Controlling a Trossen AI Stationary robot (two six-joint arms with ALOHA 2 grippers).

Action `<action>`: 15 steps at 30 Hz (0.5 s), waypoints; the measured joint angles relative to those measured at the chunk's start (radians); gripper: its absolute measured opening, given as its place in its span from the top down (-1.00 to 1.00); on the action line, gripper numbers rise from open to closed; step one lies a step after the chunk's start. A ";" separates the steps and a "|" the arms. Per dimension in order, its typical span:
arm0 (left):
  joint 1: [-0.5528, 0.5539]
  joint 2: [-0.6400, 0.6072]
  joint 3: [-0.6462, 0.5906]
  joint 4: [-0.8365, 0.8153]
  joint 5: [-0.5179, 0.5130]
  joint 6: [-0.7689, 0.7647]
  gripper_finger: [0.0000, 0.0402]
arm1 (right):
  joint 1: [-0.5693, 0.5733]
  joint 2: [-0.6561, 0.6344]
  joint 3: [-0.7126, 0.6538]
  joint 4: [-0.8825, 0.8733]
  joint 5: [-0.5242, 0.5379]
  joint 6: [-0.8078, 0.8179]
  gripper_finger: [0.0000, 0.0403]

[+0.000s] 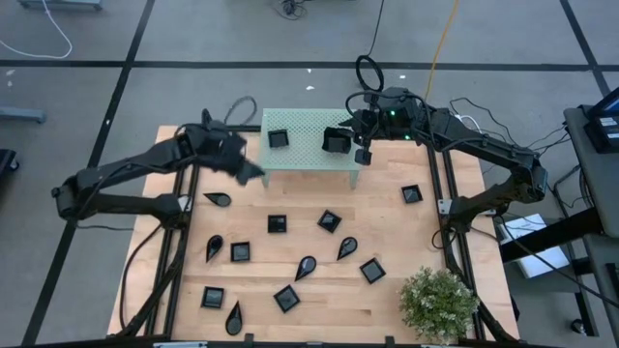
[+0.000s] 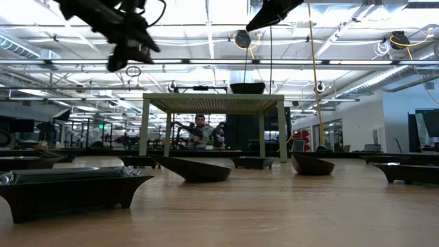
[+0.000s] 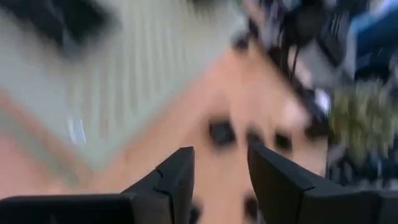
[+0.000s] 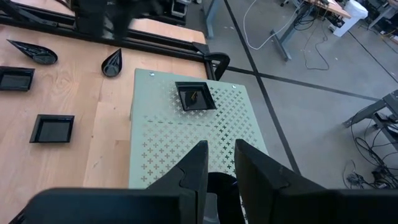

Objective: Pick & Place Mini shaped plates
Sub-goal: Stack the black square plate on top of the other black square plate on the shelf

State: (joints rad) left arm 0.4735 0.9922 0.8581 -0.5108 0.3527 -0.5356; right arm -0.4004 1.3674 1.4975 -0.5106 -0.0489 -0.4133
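My right gripper (image 1: 340,141) is over the right end of the pale green perforated stand (image 1: 309,155), at a black dish (image 1: 336,142) there. In the right wrist view my fingers (image 4: 193,171) sit a narrow gap apart, with a dark rounded shape just beneath them. Can't tell if they're pinching that dish or only above it.

My left gripper (image 1: 250,171) hangs above the table (image 1: 387,290) just off the stand's left front corner. Fingers (image 3: 177,177) are spread and nothing is between them. That wrist view is too blurred for anything else.

One square plate (image 1: 278,138) rests on the stand's left half, also clear in the right wrist view (image 4: 194,96).

The rest of the mini shaped plates are scattered on the wood in front of the stand:
- a teardrop (image 1: 219,199) by the left rail
- squares near the middle (image 1: 277,224) and (image 1: 329,221)
- a square (image 1: 411,193) near the right rail
- more teardrops and squares toward the front edge, e.g. (image 1: 346,247) and (image 1: 212,297)

A potted plant (image 1: 440,304) stands at the front right corner.

The low view shows a person (image 2: 200,130) far behind the stand.
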 joint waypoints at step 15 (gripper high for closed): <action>-0.224 0.077 0.000 -0.658 -0.324 0.117 0.24 | 0.000 0.000 0.000 0.005 0.000 -0.052 0.67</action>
State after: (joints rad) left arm 0.2495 1.0695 0.8581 -1.1687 0.0292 -0.4190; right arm -0.4004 1.3674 1.4975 -0.5053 -0.0486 -0.4652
